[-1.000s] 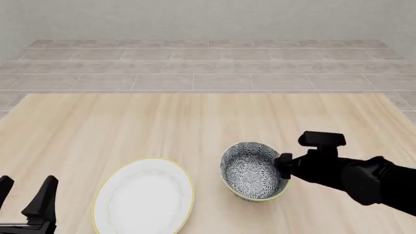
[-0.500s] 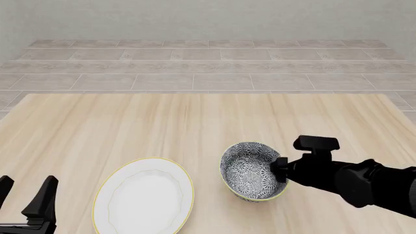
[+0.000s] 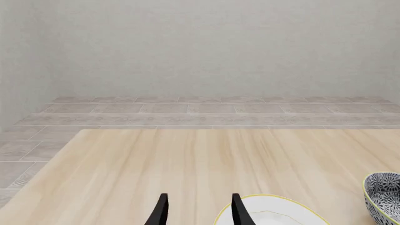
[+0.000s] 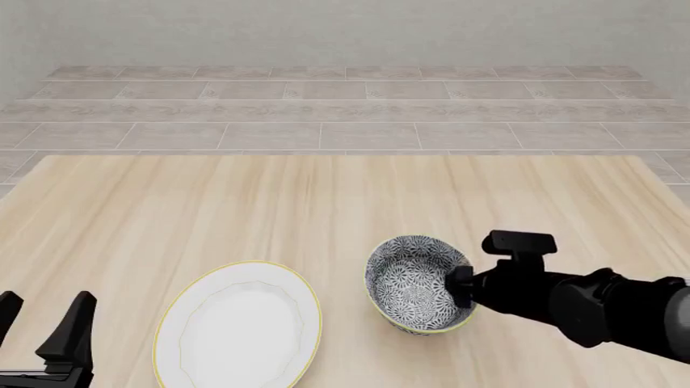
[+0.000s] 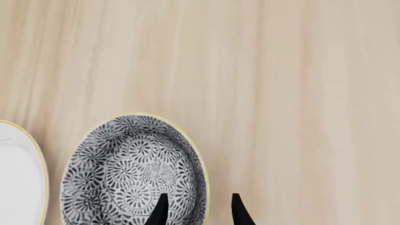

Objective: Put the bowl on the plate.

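The bowl [image 4: 415,283], patterned in dark blue-grey and white, stands on the table just right of the plate [image 4: 239,325], a little apart from it. The plate is white with a thin yellow rim. My right gripper [image 4: 461,284] is at the bowl's right rim. In the right wrist view the right gripper [image 5: 198,211] is open and straddles the rim of the bowl [image 5: 134,173]: one finger is inside, the other outside. My left gripper [image 4: 41,323] is open and holds nothing at the table's near left corner, left of the plate.
The pale wooden table [image 4: 270,210] stretches bare behind the dishes to its far edge. Beyond it lie a tiled floor [image 4: 345,113] and a plain wall. The left wrist view shows the plate [image 3: 275,214] and the bowl [image 3: 384,197] off to one side.
My right arm has dropped a little and edged left over the bowl's right rim. The bowl, the plate and the left arm have not moved.
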